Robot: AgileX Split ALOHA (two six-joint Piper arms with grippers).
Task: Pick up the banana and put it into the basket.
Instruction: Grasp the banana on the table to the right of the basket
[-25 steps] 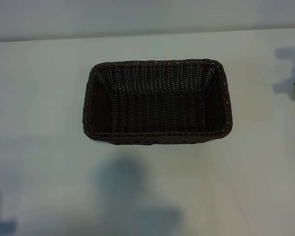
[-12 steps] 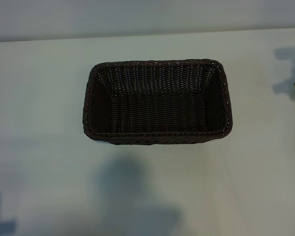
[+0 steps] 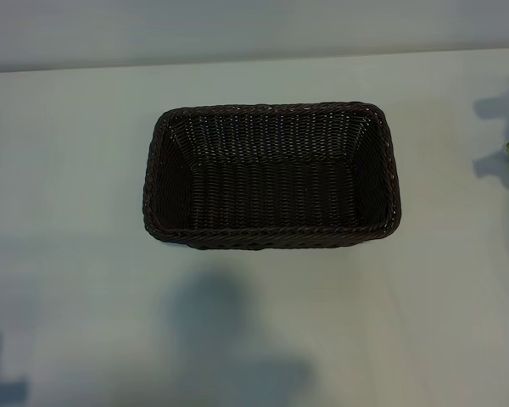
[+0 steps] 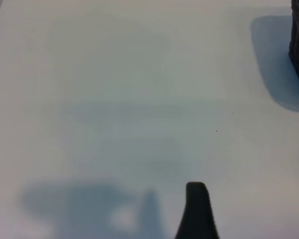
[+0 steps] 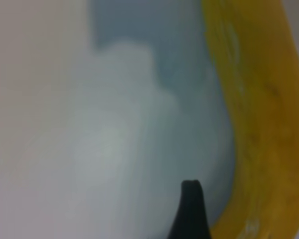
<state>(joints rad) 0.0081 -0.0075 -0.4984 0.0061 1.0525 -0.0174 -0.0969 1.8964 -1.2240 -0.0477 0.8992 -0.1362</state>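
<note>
since the banana [image 5: 259, 114] lies at the table's right edge, close under the right tool [image 5: 190, 209], spread wide and empty, it is best reached from there.

Left pincer [image 4: 197, 211]: one dark, rounded fingertip visible at bottom centre of left wrist view; other finger out of frame; jaws apart; hangs above pale table [image 4: 114, 99], touching nothing.

Right pincer [image 5: 189, 209]: single dark fingertip at bottom centre of right wrist view, close over table, just beside bright yellow curved banana [image 5: 259, 124]; jaws spread, nothing held. Contact with banana unclear.

Only right pincer's dark fingertips identifiable in exterior view.
</note>
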